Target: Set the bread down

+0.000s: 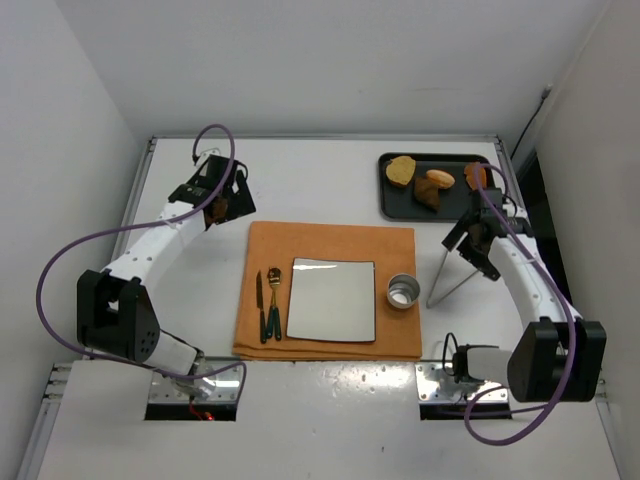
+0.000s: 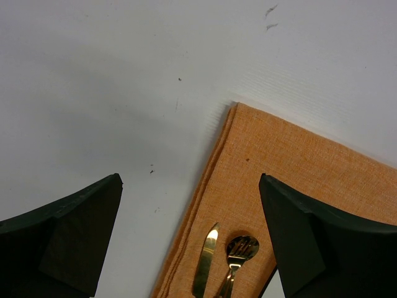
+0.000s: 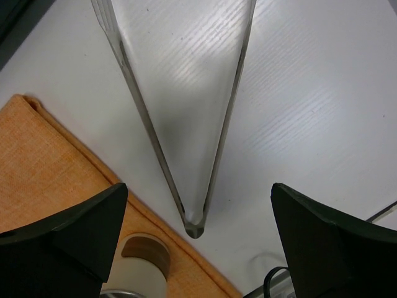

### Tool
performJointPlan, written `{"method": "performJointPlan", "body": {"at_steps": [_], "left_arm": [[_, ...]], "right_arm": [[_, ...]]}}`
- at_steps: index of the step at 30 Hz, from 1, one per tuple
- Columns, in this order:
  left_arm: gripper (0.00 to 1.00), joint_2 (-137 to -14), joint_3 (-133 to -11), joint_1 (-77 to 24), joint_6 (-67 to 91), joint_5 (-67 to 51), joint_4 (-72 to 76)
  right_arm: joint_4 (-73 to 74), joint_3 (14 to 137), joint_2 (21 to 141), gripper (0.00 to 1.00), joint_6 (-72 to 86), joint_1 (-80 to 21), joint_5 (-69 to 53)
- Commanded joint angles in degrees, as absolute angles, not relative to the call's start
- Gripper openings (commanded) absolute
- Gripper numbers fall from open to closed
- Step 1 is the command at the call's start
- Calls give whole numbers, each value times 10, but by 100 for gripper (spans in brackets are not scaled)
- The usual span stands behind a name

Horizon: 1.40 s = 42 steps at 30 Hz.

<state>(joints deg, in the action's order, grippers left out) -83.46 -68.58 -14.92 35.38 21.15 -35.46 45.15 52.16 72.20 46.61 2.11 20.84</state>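
The bread (image 1: 474,177), a small orange-brown oval piece, lies at the right end of the black tray (image 1: 388,205), partly crossed by the right arm's cable. It does not show in either wrist view. My right gripper (image 1: 478,245) (image 3: 198,186) is open and empty, hovering over metal tongs (image 1: 445,276) (image 3: 186,124) that lie on the table in front of the tray. My left gripper (image 1: 225,205) (image 2: 190,178) is open and empty above the table by the far-left corner of the orange mat (image 1: 335,245) (image 2: 298,174).
On the tray also lie a tan round slice (image 1: 401,170), a pale bun (image 1: 440,179) and a dark brown piece (image 1: 428,196). The mat holds a square plate (image 1: 332,299), a small metal cup (image 1: 402,291) (image 3: 139,267), a knife (image 1: 259,300) (image 2: 206,261) and a spoon (image 1: 273,300) (image 2: 240,248).
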Motion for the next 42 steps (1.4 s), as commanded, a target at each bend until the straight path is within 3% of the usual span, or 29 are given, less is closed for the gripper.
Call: {"method": "performJointPlan", "body": {"at_steps": [1,11,25,32,42], "left_arm": [[99,-833,-707,-154,352,208,-346],[99,-833,-707,-154,352,219,-346],[99,-850,-707,-154,352,219,-346],[99,-850,-707,-154,346,219,-346],[99,-845,-707,-154,341,224,-346]], "right_arm": [[434,499,692,99,475,22,182],[360,426,710,99,480,17,55],[338,392,770,99,518,23,95],[274,409,832,99,453,23,97],[220,407,882,88,453,23,155]]}}
